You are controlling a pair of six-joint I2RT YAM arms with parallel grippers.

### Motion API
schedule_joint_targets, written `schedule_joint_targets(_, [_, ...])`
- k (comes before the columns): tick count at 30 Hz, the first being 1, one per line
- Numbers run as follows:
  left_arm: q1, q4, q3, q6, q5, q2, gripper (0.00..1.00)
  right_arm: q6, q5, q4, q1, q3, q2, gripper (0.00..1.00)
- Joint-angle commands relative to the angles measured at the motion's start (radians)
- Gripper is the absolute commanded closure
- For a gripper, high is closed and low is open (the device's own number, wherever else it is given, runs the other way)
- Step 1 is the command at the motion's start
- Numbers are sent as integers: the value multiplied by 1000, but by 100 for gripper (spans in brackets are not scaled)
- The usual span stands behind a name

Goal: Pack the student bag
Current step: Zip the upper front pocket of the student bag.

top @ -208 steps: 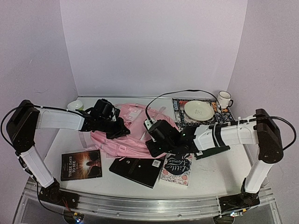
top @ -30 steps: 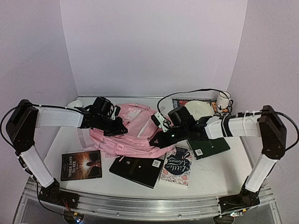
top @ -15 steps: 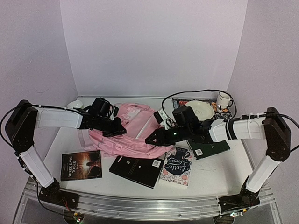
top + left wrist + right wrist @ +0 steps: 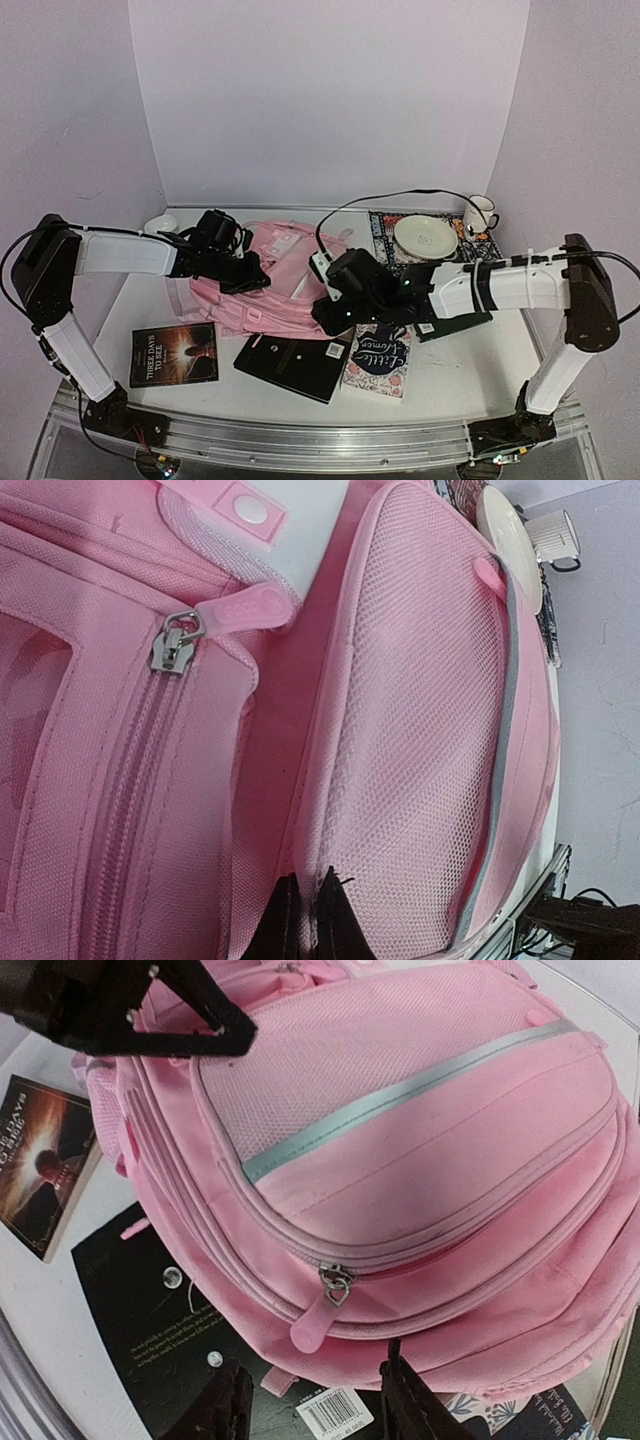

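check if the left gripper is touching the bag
Touching. Left wrist view: the left gripper has its jaws shut on a fold of the bag.

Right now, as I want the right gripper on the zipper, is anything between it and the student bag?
Nothing visible does. The right gripper, open, hovers just off the near edge of the student bag, with a zipper pull straight ahead of its gap. The black book lies underneath, not between them.
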Motion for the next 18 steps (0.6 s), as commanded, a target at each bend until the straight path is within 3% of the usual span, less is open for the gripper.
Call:
schedule_joint_targets(1, [7,67,-7,-12,-46,-46,100,29,100,10,5,22,45,53])
schedule_joint_targets(11, [5,69,-17,-9,-42,-51,100,31,94,77,3,67,147,55])
schedule_joint_targets(15, [5,70,-18,-5,-44,-59,100,31,91,78,2,73,169,66])
schedule_joint_targets(18, [5,69,-20,7,-49,-62,100,27,94,76,-6,55,159,83])
